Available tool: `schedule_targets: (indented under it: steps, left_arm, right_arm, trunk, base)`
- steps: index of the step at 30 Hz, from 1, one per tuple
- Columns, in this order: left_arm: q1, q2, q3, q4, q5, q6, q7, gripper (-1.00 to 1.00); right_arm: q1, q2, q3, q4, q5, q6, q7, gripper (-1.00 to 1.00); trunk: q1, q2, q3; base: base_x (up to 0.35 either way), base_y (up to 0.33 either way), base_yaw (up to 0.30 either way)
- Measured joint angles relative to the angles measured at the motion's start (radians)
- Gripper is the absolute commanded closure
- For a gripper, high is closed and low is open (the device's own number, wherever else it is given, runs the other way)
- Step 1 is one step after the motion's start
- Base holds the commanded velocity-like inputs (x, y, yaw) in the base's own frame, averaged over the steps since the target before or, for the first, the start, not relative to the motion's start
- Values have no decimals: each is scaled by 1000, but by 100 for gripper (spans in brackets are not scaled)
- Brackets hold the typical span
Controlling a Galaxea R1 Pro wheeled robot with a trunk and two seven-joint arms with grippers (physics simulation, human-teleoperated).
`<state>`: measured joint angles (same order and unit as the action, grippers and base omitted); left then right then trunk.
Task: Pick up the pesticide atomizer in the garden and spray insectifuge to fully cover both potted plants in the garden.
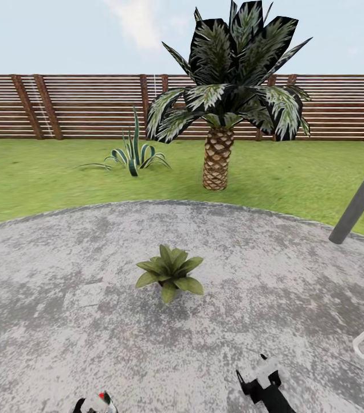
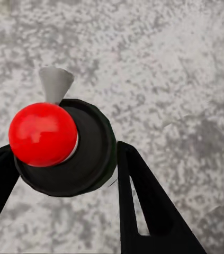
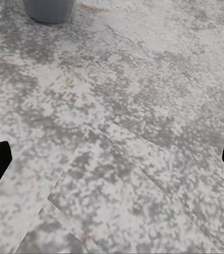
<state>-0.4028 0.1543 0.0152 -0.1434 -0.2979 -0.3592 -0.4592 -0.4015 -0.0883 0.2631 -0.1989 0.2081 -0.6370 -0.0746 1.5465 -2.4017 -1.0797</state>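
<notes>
On mottled grey paving [image 1: 61, 275], left pincer [image 2: 64, 174] clamps the round-topped atomizer [image 2: 64, 153]; right pincer [image 3: 112, 159] spread wide.

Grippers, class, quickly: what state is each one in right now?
Left gripper: shut on the pesticide atomizer, fingers on both sides of it.
Right gripper: open, holding nothing.

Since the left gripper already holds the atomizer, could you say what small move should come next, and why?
Probably raise the left gripper, shut on the pesticide atomizer, and carry it forward toward the potted plant: the plant sits on the paving ahead, while the nozzle faces bare paving.
</notes>
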Motion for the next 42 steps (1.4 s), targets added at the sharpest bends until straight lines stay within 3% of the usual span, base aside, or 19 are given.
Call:
schedule_targets:
  steps: [1,3,5,7,8,10,11,14,17,18,23,25,27,30,33,37,42]
  left_arm:
    - [-22,11,-2,-14,-48,4,-105,100]
    - [-65,25,-2,-40,-131,17,-235,100]
    - [-109,29,-4,-60,-213,50,-331,100]
    - [-164,18,-3,-109,-354,127,-462,100]
    - [-179,14,-3,-143,-400,168,-518,100]
    - [-191,1,-4,-211,-448,227,-619,100]
    - [-193,-5,-4,-242,-460,242,-663,100]
    - [-195,-18,-7,-264,-486,251,-697,100]
    - [-197,-43,-6,-269,-559,254,-704,100]
    - [-197,-52,-6,-269,-574,254,-704,100]
    - [-198,-76,-6,-270,-611,255,-705,100]
    - [-197,-77,-6,-270,-613,253,-701,100]
    - [-197,-84,-6,-270,-614,252,-699,100]
    - [-198,-120,-7,-275,-658,252,-698,100]
    - [-198,-143,-7,-276,-680,251,-697,100]
    - [-198,-150,-7,-276,-683,244,-696,100]
    - [-198,-189,-6,-304,-681,241,-696,100]
  right_arm:
    - [0,-10,6,-35,58,3,57,-100]
    - [-1,-29,9,-71,118,19,194,-100]
    - [-22,-54,8,-95,132,65,357,-100]
    - [-75,-77,6,-143,137,114,571,-100]
    - [-85,-79,6,-164,139,121,651,-100]
    - [-93,-81,5,-218,141,142,760,-100]
    - [-94,-82,5,-240,142,156,806,-100]
    - [-95,-81,6,-254,142,165,846,-100]
    - [-95,-74,6,-273,144,169,854,-100]
    - [-95,-73,7,-277,148,169,855,100]
    - [-95,-66,7,-289,187,169,858,100]
    - [-95,-34,7,-311,192,169,893,100]
    - [-95,9,7,-349,195,175,972,100]
    - [-95,46,7,-388,195,221,993,100]
    - [-95,53,7,-406,195,230,995,100]
    - [-95,54,7,-411,195,231,995,100]
    - [-95,55,7,-411,195,232,994,100]
  trunk:
    - [0,0,0]
    - [0,0,0]
    - [0,0,0]
    - [0,0,0]
    - [0,0,0]
    - [0,0,0]
    - [0,0,0]
    - [0,0,0]
    - [0,0,0]
    - [0,0,0]
    - [0,0,0]
    - [0,0,0]
    - [0,0,0]
    - [0,0,0]
    - [0,0,0]
    - [0,0,0]
    - [0,0,0]
  base:
    - [0,0,0]
    - [0,0,0]
    - [0,0,0]
    - [0,0,0]
    - [0,0,0]
    - [0,0,0]
    - [0,0,0]
    - [0,0,0]
    - [0,0,0]
    - [0,0,0]
    - [0,0,0]
    - [0,0,0]
    - [0,0,0]
    - [0,0,0]
    - [0,0,0]
    - [0,0,0]
    - [0,0,0]
